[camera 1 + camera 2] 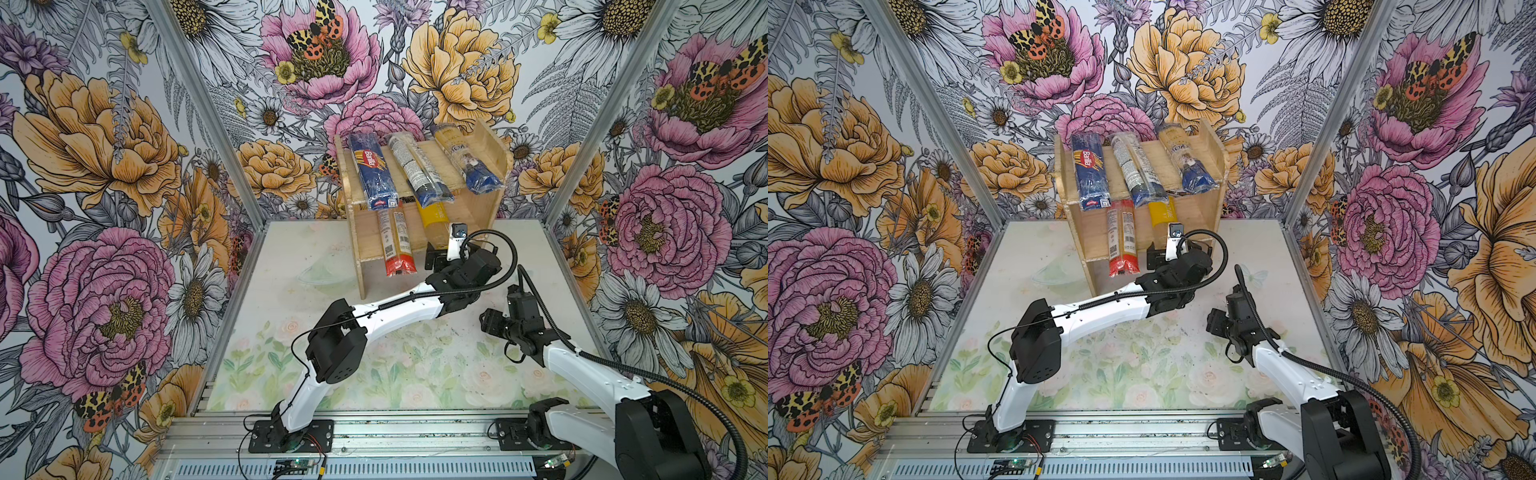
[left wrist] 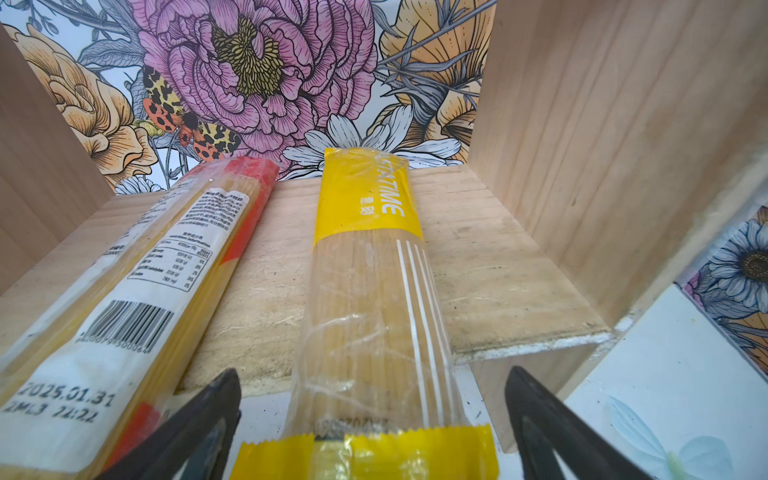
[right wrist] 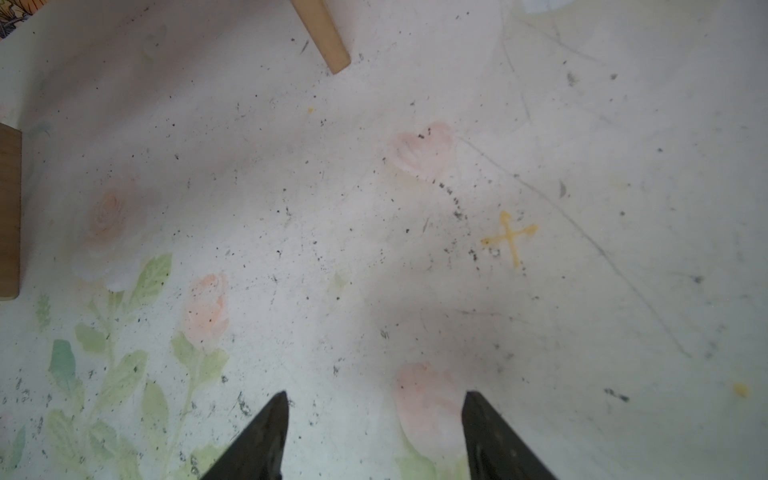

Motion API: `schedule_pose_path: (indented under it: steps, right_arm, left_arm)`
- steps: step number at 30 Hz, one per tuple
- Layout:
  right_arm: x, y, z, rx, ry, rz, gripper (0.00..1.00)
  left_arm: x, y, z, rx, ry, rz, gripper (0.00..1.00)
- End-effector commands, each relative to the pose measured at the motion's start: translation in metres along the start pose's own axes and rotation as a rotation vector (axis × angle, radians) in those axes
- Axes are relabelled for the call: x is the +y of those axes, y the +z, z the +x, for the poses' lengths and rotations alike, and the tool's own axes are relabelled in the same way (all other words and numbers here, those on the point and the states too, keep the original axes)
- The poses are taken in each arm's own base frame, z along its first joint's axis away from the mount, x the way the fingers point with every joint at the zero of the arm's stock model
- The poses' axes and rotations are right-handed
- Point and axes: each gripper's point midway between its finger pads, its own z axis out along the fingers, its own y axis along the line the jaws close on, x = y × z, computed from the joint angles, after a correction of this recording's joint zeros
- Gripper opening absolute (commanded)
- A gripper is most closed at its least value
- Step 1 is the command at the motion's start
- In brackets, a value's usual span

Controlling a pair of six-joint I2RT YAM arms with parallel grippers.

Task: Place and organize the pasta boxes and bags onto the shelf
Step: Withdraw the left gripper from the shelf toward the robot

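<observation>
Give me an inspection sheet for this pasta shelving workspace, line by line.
Surface: table with faded floral print, dark specks, yellow cross mark.
Job's things: shelf holds all five; Barilla pack, white-label pack, yellow-and-blue pack on top; red-ended pack, yellow-ended pack below, overhanging.
Clutter: nothing seen.
Hands: left hand open astride the yellow-ended pack's near end; right hand open, empty, over the table.
Cables: black conduits loop beside both wrists.
Surroundings: floral walls; metal rail in front.
</observation>
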Motion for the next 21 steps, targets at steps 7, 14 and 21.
schedule_pose_path:
  steps: [7, 14, 21]
  right_arm:
    - [0.003, -0.007, -0.016, -0.057, -0.015, -0.005, 0.68]
    - [0.002, -0.009, -0.014, -0.062, -0.015, -0.007, 0.69]
    - [0.003, -0.011, -0.014, -0.067, -0.018, -0.014, 0.69]
  left_arm:
    - [0.011, -0.018, -0.032, -0.047, -0.038, -0.016, 0.99]
    - [0.01, -0.027, -0.037, -0.055, -0.034, -0.01, 0.99]
    - [0.01, -0.038, -0.042, -0.06, -0.034, 0.008, 0.99]
